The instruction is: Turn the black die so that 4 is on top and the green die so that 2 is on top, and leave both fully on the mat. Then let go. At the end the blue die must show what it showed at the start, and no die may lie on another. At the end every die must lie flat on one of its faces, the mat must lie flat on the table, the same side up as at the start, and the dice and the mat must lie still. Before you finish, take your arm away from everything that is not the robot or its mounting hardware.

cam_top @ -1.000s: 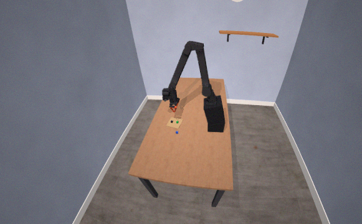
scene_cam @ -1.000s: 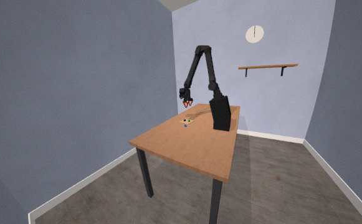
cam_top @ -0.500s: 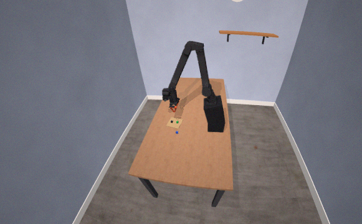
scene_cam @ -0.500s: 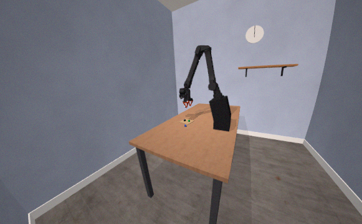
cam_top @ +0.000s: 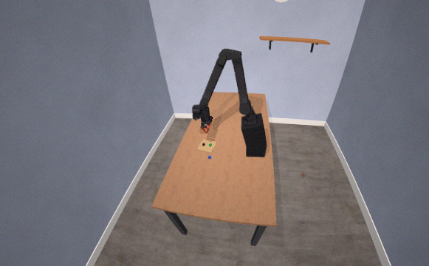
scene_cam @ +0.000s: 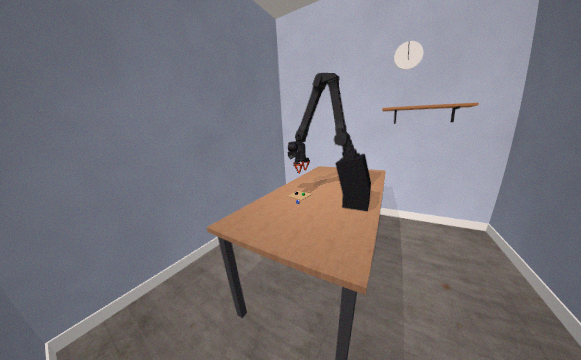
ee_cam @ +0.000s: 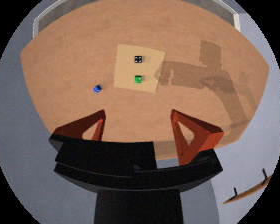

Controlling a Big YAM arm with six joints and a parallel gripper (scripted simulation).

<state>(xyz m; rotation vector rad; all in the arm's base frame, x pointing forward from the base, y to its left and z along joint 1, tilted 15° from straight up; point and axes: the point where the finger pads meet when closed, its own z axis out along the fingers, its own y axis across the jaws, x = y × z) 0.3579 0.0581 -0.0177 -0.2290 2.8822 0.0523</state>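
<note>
A small tan mat point(cam_top: 207, 145) lies on the wooden table and also shows in the wrist view point(ee_cam: 139, 70). The black die point(cam_top: 204, 144) and the green die point(cam_top: 210, 145) lie apart on the mat. In the wrist view the black die point(ee_cam: 138, 59) shows white pips on top, and the green die point(ee_cam: 138, 79) lies below it in the picture. The blue die point(cam_top: 210, 157) lies on the bare table just off the mat; it also shows in the wrist view point(ee_cam: 96, 88). My gripper point(cam_top: 205, 128) hangs high above the mat's far edge, open and empty, with orange fingers spread wide.
The arm's black base box point(cam_top: 254, 134) stands on the table to the right of the mat. A wall shelf point(cam_top: 294, 40) hangs at the back. The table's left edge runs close to the mat.
</note>
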